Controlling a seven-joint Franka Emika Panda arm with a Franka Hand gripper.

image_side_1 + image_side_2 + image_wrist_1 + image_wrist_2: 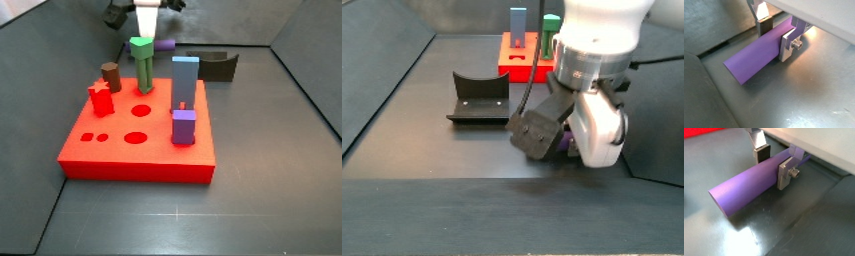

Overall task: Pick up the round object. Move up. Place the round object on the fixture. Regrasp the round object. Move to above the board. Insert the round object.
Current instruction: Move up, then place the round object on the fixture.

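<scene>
The round object point(751, 62) is a long purple cylinder lying on its side on the dark floor; it also shows in the other wrist view point(741, 193). My gripper point(775, 42) straddles it near one end, with one pad against each side, shut on it point(773, 170). In a side view the gripper point(147, 25) is low behind the board point(134, 140), with a bit of the purple cylinder point(166, 45) showing by the green peg. The fixture point(214, 65) stands empty to one side and also shows in the other side view point(478, 100).
The red board carries a green peg point(140, 62), a blue bar point(185, 80), a short purple block point(183, 126), a brown peg point(111, 76) and a red star piece point(99, 98). The bin's dark walls point(301, 80) surround the floor.
</scene>
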